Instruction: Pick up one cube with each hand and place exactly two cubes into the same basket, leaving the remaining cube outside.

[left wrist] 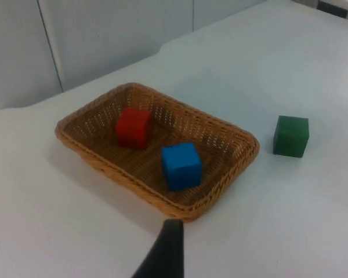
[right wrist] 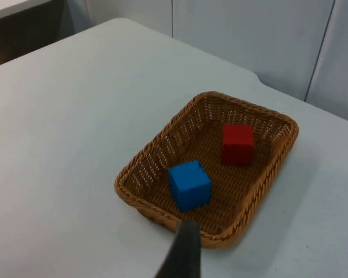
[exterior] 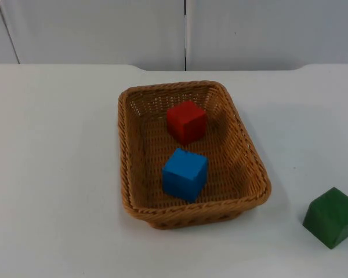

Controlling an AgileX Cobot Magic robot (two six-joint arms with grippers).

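Red cube (exterior: 187, 121) and blue cube (exterior: 185, 174) rest inside basket (exterior: 252, 162); green cube (exterior: 332, 217) stands outside it. The cubes look rigid and light: grip opposite flat faces. State of the fingers cannot be told.

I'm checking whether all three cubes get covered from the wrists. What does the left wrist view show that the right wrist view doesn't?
Left wrist view: the green cube, on the white table outside the basket, apart from its rim.

Right wrist view: a dark gap past the table's far edge.

Both: the wicker basket holding the red cube and the blue cube, side by side but apart, with the grey partition wall behind.
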